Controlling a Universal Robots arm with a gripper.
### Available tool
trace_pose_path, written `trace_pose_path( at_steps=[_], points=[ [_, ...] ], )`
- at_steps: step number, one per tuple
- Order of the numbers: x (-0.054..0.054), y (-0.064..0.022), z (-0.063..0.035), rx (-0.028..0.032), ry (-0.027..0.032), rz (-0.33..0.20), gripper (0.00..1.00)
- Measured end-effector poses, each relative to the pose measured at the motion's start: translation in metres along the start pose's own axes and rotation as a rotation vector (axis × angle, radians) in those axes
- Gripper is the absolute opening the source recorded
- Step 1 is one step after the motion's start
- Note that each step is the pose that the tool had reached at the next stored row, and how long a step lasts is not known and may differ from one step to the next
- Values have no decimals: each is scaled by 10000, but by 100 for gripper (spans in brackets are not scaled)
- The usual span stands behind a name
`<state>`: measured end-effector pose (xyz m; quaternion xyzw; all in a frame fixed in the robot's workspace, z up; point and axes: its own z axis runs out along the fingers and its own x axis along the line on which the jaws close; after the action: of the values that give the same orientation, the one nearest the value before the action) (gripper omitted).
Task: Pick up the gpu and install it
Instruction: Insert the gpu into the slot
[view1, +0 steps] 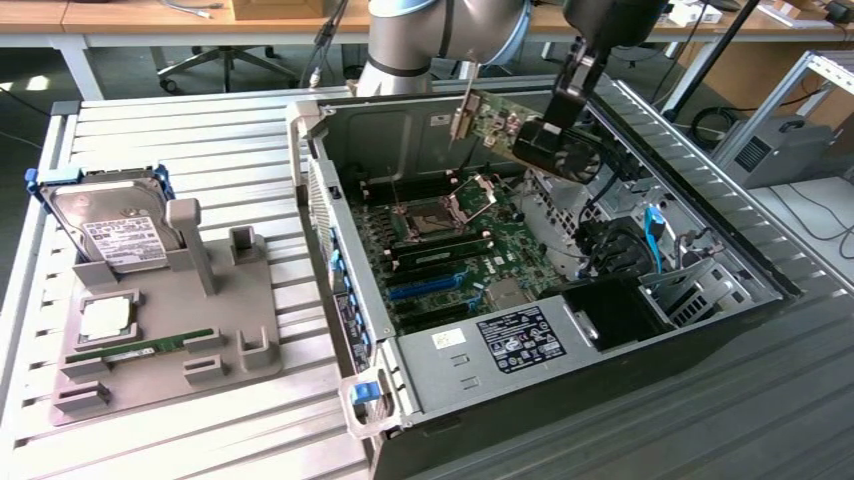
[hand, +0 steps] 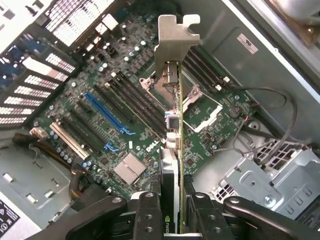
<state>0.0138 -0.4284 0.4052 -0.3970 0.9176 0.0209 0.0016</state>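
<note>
gpu (view1: 501, 118) is clamped edge-on in my gripper (hand: 174, 209), hanging above the motherboard (hand: 120, 100) of the open case (view1: 447, 360), so I reckon it needs squaring to the blue slot (hand: 107, 114), bracket toward the rear wall.

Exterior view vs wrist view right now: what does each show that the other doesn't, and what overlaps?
Exterior view: the grey fixture beside the case, carrying the hard drive and RAM stick; the arm; the gpu hanging clear above the open case.
Wrist view: an edge-on look along the gpu to its metal bracket, fingers clamped on both faces, the blue slot lying off to one side of it.
Both: the gripper shut on the gpu, above the motherboard, not seated.
</note>
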Motion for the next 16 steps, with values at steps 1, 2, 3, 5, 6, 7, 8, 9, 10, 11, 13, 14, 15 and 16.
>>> trace_pose_path(
  at_steps=[1,2,3,5,6,7,8,9,10,11,13,14,15,16],
  points=[
    [0,0,1,-5,9,-228,27],
    [0,0,1,-8,15,-397,27],
    [0,0,2,-13,23,-637,27],
    [0,0,4,-21,39,-1061,27],
    [0,0,4,-25,47,-1258,27],
    [0,0,5,-29,53,-1447,27],
    [0,0,6,-32,60,-1628,27],
    [0,0,7,-37,70,-1867,27],
    [0,0,7,-40,77,-2051,27],
    [0,0,9,-48,91,-2438,27],
    [0,0,11,-59,111,-2999,27],
    [0,0,12,-62,118,-3186,27],
    [0,-1,13,-66,125,-3370,27],
    [0,-1,13,-69,132,-3545,27]
  ],
)
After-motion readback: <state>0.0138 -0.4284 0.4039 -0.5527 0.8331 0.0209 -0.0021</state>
